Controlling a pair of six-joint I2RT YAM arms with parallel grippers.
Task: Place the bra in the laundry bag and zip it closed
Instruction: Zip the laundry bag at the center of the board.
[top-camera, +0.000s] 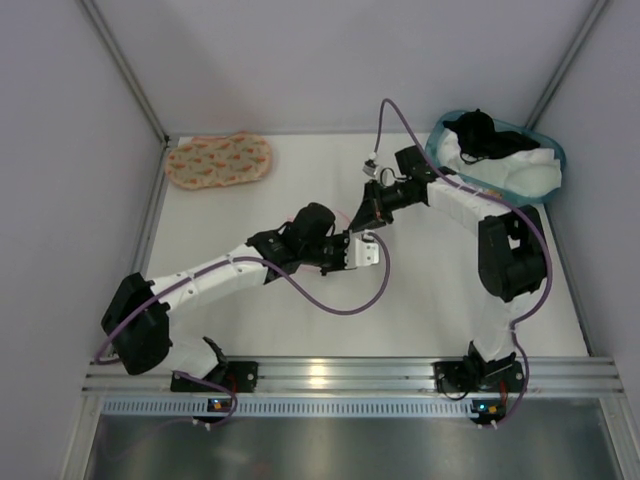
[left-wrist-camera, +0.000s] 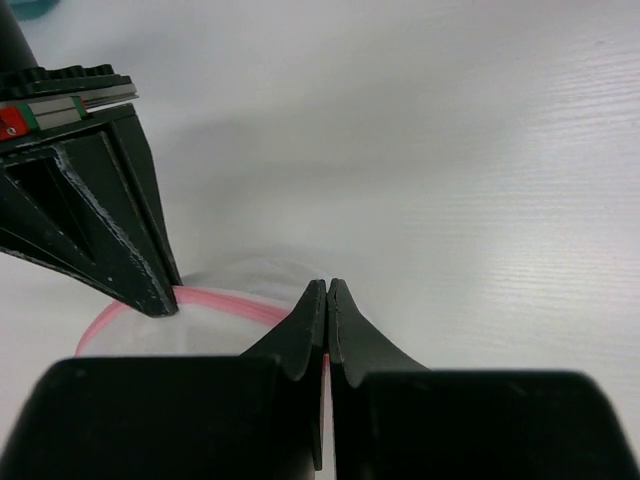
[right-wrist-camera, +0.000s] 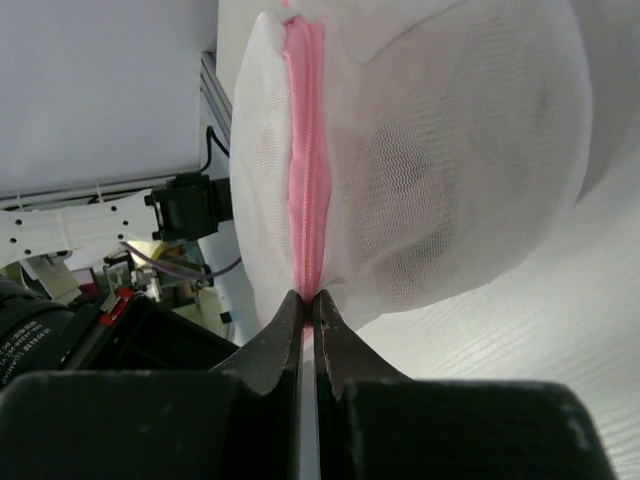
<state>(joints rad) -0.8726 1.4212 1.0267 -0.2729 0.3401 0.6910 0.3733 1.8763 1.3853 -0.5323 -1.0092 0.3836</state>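
We find the laundry bag at the middle of the counter, lifted between the two arms where they meet. The right pincer is closed tight on the bag's pink zipper rim, and the white mesh bulges out beyond its tips. The left pincer is likewise pressed shut, with a sliver of the pink rim caught between its jaws. In the left wrist view one of the right pincer's fingers comes down onto the same rim, just to the left. The zipper seam we see from the right wrist lies closed. The mesh looks filled and shaded, but we cannot tell whether the bra is inside. At the far left lies an orange-printed padded piece. At the far right stands a teal basket holding white and black clothes.
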